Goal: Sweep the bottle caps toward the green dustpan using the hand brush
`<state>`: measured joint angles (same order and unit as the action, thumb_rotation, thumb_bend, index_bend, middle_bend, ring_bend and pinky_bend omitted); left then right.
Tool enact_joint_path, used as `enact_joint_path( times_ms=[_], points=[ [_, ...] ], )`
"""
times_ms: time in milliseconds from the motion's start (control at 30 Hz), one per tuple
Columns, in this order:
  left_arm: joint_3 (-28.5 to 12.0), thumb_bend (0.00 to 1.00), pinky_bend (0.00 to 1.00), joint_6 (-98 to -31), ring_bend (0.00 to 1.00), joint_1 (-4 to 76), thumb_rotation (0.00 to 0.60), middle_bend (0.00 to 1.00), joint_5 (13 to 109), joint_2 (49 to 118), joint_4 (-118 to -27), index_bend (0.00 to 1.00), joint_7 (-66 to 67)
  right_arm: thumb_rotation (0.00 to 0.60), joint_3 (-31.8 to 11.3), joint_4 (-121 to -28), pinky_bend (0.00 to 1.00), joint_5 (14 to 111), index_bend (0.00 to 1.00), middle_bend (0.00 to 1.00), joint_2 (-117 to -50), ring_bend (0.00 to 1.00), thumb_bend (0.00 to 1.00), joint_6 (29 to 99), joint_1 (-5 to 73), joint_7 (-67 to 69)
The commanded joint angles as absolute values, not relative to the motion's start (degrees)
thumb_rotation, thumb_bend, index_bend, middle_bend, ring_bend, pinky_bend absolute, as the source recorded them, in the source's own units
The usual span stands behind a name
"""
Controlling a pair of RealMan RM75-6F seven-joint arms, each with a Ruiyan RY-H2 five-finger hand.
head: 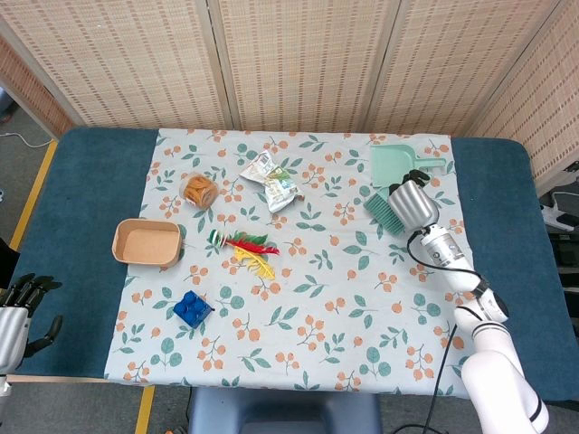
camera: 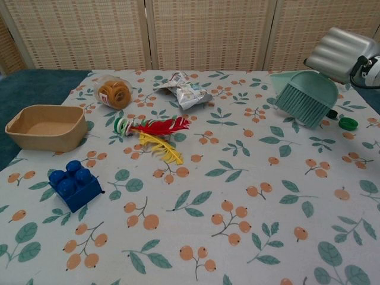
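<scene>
Right hand: closed around the handle of the hand brush, bristles hanging above the tabletop just in front of the green dustpan, which lies at the far right of the patterned cloth. Left hand: idle at the near left edge of the tabletop, fingers apart, holding nothing. Bottle caps: one green cap on the cloth to the right of the brush, near the dustpan but not in it; a white one may lie hidden under the bristles, which cannot be confirmed. Progress, as judged: sweeping under way, no cap yet seen in the pan, green cap outstanding. Other stock: crumpled snack wrapper, round jar of ring biscuits, tan tray, red and yellow feathers, blue building block. Writing: print on the wrapper too small to read; no legible brand elsewhere.
</scene>
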<state>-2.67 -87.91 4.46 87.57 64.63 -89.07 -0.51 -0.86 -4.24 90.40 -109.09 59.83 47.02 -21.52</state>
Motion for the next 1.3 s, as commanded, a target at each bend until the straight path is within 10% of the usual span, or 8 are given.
enact_joint_path(
  times_ms=[33,733,1300],
  points=[
    [-2.7,0.37,0.36,-87.9,0.13,4.5,0.6,0.21,87.6,64.7,-88.9,0.27,-0.7,0.6,-0.8,-4.1,0.52,90.4,0.73,0.68,-109.4,0.55,1.0,59.6,47.2,-21.3],
    [-2.6,0.37,0.36,-88.2,0.13,4.3,0.6,0.21,87.8,64.5,-89.1,0.27,-0.6,0.6,5.1,-2.6,0.51,95.4,0.73,0.68,-105.8,0.55,1.0,52.6,45.0,-30.7],
    [-2.4,0.38,0.36,-87.8,0.13,4.4,0.6,0.21,87.6,64.6,-89.4,0.27,0.3,0.6,-0.5,-4.7,0.52,89.5,0.73,0.68,-104.3,0.55,1.0,57.5,43.3,-28.5]
  ],
)
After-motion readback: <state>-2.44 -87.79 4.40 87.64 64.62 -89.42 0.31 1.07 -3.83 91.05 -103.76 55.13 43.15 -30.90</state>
